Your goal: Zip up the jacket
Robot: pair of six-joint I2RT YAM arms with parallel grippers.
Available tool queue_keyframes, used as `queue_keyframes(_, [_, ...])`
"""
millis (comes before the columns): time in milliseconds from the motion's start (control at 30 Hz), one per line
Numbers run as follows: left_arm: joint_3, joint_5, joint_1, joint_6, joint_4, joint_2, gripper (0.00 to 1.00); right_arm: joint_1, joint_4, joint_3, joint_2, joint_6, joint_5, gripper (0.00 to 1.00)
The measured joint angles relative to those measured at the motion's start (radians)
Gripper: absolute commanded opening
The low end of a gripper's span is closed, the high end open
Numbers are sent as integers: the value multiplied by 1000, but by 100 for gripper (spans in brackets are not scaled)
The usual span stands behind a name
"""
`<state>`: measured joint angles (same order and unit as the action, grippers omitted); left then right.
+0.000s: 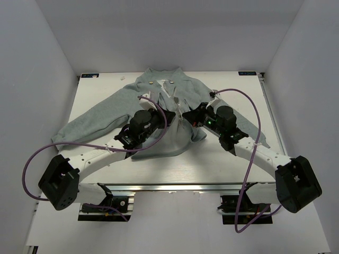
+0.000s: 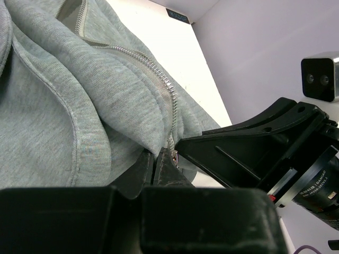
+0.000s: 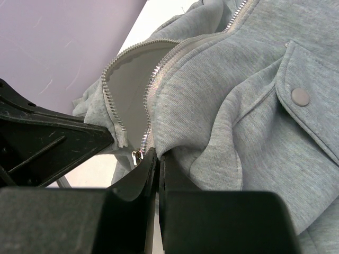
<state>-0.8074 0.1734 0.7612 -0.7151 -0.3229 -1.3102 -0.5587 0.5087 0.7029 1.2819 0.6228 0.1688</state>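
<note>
**Operator:** So, where does the jacket (image 1: pixel 159 98) lie for this step?

**Technician:** Flat on the worktop (image 1: pixel 254 90), collar (image 1: pixel 164 79) toward the far edge, sleeves spread toward the left and right edges. The zipper (image 3: pixel 151 95) stands open — its two rows of teeth part around the white lining (image 3: pixel 130 79).

**Operator:** And the grippers?

**Technician:** Both meet at the zipper's lower end, tips just beside each other. The left gripper (image 2: pixel 160 159) is clenched on the jacket's front edge at the foot of the teeth. The right gripper (image 3: pixel 157 159) is clenched at the slider (image 3: pixel 139 155). Whether the pull tab itself sits between its fingers cannot be told, as the tips hide it.

**Operator:** What does the pull call for?

**Technician:** Judging from this, anchor with the left gripper — hold the hem down and taut toward the near edge. Draw the right gripper straight along the tooth line toward the collar, low and steady. Keep both rows aligned ahead of the slider. The fabric bunches beside it, and a fold drawn in would likely jam the travel. If the grip slips, re-seat it on the tab before continuing.
</note>
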Motion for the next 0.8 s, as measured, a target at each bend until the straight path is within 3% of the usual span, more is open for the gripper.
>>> queue_keyframes(800, [1, -10, 0, -1, -25, -34, 0, -11, 11, 0, 16, 5, -8, 0])
